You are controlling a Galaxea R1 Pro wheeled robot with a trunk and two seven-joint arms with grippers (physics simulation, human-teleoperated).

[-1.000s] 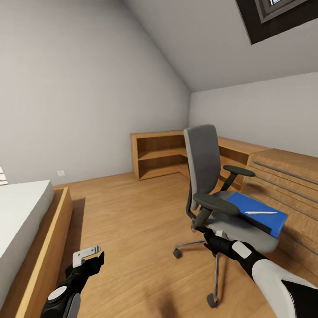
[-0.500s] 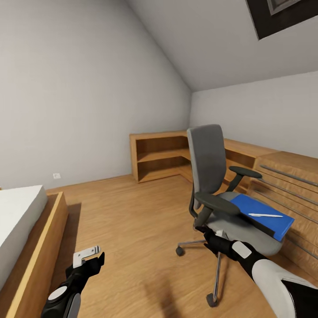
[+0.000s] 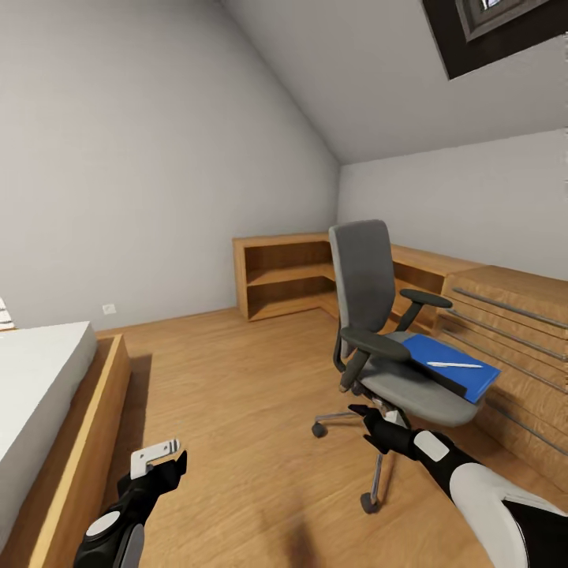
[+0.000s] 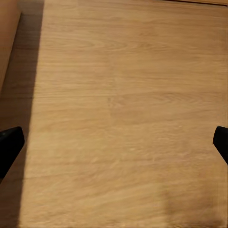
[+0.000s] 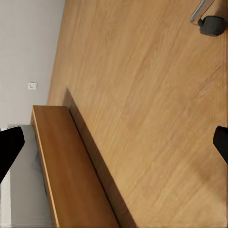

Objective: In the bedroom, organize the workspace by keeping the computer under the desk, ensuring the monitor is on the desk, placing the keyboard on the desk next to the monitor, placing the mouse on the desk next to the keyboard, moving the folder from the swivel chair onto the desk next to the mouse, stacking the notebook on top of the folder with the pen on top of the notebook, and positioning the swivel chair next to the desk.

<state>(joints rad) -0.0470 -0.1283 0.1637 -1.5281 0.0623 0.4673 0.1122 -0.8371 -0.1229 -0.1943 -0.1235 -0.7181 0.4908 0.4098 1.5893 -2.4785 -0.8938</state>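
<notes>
The grey swivel chair (image 3: 364,288) stands on the wood floor at the right, its back upright. On its seat lies the blue folder (image 3: 461,375), with the white pen (image 3: 454,364) on top. My right gripper (image 3: 364,418) hangs open just in front of the chair's chrome base (image 3: 379,465), below the seat's front edge, touching nothing. Low at the left my left gripper (image 3: 162,461) is open over bare floor. Both wrist views, left gripper (image 4: 114,145) and right gripper (image 5: 114,145), show the fingertips spread wide. The notebook, desk, computer, monitor, keyboard and mouse are out of view.
A bed (image 3: 87,426) with a white mattress on a low wood frame runs along the left. A low open wood shelf (image 3: 284,276) fills the far corner. A light wood chest (image 3: 513,331) with long steel handles stands right behind the chair. A skylight (image 3: 489,24) sits overhead.
The chair, with folder and pen on it, has rolled a little farther from me toward the chest. The view swung briefly and came back. Both grippers hold their places.
</notes>
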